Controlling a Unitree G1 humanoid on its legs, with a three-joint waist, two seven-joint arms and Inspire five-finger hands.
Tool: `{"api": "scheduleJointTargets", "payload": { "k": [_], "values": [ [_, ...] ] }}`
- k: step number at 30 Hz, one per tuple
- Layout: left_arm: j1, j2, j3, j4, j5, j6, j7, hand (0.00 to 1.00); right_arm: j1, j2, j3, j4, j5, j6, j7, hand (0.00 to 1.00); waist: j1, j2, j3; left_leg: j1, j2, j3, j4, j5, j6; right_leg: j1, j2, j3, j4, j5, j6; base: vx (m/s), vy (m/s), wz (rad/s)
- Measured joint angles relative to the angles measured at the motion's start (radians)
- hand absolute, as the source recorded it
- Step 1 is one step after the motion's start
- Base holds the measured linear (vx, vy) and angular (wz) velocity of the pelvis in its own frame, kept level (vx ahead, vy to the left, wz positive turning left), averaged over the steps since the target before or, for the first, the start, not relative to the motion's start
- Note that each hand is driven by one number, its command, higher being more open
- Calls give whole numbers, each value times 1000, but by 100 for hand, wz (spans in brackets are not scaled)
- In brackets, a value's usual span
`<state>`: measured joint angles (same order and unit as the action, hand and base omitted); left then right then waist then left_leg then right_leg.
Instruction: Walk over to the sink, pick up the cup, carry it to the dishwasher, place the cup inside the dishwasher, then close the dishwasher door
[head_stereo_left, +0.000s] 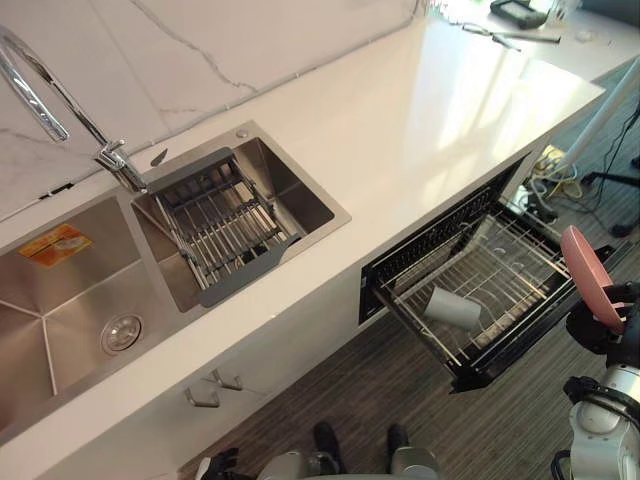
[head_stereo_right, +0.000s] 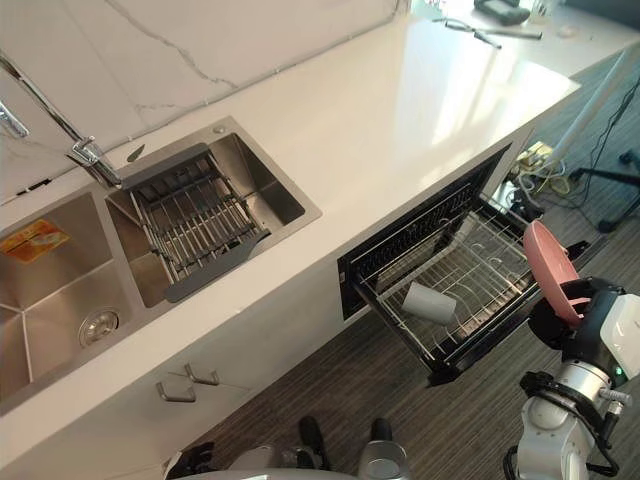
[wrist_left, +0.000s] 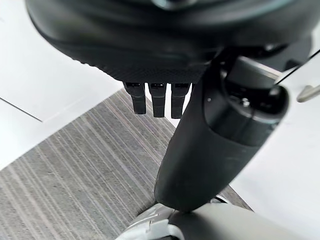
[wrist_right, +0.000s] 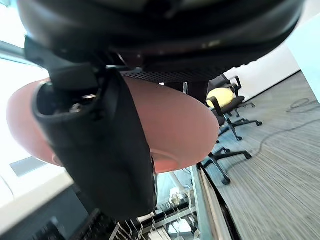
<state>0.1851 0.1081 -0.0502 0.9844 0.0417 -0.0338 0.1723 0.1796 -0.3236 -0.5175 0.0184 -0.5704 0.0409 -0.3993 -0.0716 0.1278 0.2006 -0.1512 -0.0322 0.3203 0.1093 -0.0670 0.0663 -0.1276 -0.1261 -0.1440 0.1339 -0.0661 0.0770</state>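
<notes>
A pink plate (head_stereo_left: 588, 272) stands on edge in my right hand (head_stereo_left: 612, 332), just right of the open dishwasher (head_stereo_left: 470, 372). In the right wrist view the thumb (wrist_right: 105, 150) presses across the plate (wrist_right: 175, 125), so the hand is shut on it. A white cup (head_stereo_left: 452, 308) lies on its side in the pulled-out wire rack (head_stereo_left: 520, 262). The cup (head_stereo_right: 430, 302) is left of the plate and apart from it. My left hand (wrist_left: 210, 150) hangs over the striped floor with relaxed fingers (wrist_left: 157, 100), holding nothing.
The double sink (head_stereo_left: 60, 300) with a faucet (head_stereo_left: 50, 95) sits at the counter's left, a wire drain basket (head_stereo_left: 220, 228) in its right basin. Small items (head_stereo_left: 505, 35) lie at the counter's far end. Cables and stand legs (head_stereo_left: 560, 180) crowd the floor past the dishwasher.
</notes>
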Motion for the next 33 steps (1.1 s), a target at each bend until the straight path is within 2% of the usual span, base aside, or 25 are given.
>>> {"api": "scheduleJointTargets", "payload": {
  "k": [3, 8, 16, 20, 21, 24, 31, 32, 33],
  "values": [
    [-12, -7, 0, -9, -20, -8, 0, 90, -61, -47, 15, 64, 3, 0, 1, 30, 1, 15, 32, -24, 0, -2, 1, 20, 10, -40, -2, 3, 34, -10, -1, 7, -12, 0],
    [-21, -4, 1, -41, -43, -31, 1, 90, -159, -123, 55, 123, 39, 0, 1, 30, 2, 18, 97, -58, -1, -9, 25, 23, 10, -112, -15, 5, 154, -71, -11, 19, -51, 4],
    [-42, 3, 3, -46, -85, -52, 4, 90, -275, -154, 144, 218, 83, -4, 3, 30, 12, 1, 165, -107, -1, -15, 73, 22, 6, -191, -34, 6, 279, -133, -26, 4, -39, 5],
    [-59, 7, 4, -66, -101, -63, 4, 90, -349, -224, 218, 296, 118, -4, 9, 30, 23, 2, 209, -130, -1, -18, 78, 21, 5, -225, -39, 7, 311, -140, -31, -30, -10, 5],
    [-62, 7, 4, -72, -101, -66, 4, 90, -371, -236, 237, 316, 119, -5, 13, 30, 26, -7, 219, -144, -1, -18, 82, 22, 6, -242, -41, 7, 323, -142, -33, -41, -8, 6],
    [-67, 15, 4, -84, -102, -75, 4, 90, -434, -248, 279, 369, 136, -8, 26, 30, 31, -15, 235, -165, 0, -22, 98, 22, 6, -262, -44, 3, 341, -148, -38, -36, -18, 7],
    [-87, 18, 4, -85, -103, -81, 6, 90, -504, -264, 296, 412, 150, -7, 27, 30, 48, -13, 241, -197, -3, -22, 102, 25, 10, -298, -50, 4, 360, -150, -38, 0, 0, 1],
    [-87, 18, 3, -86, -104, -81, 9, 90, -513, -264, 301, 414, 151, -7, 25, 90, 51, -13, 241, -199, -4, -21, 101, 25, 10, -302, -51, 5, 360, -150, -38, 0, 0, 0],
    [-88, 18, 3, -88, -105, -82, 12, 90, -520, -264, 304, 414, 151, -7, 24, 90, 52, -13, 241, -202, -4, -20, 100, 25, 10, -305, -51, 6, 360, -150, -38, 42, 8, -2]
  ]
}}
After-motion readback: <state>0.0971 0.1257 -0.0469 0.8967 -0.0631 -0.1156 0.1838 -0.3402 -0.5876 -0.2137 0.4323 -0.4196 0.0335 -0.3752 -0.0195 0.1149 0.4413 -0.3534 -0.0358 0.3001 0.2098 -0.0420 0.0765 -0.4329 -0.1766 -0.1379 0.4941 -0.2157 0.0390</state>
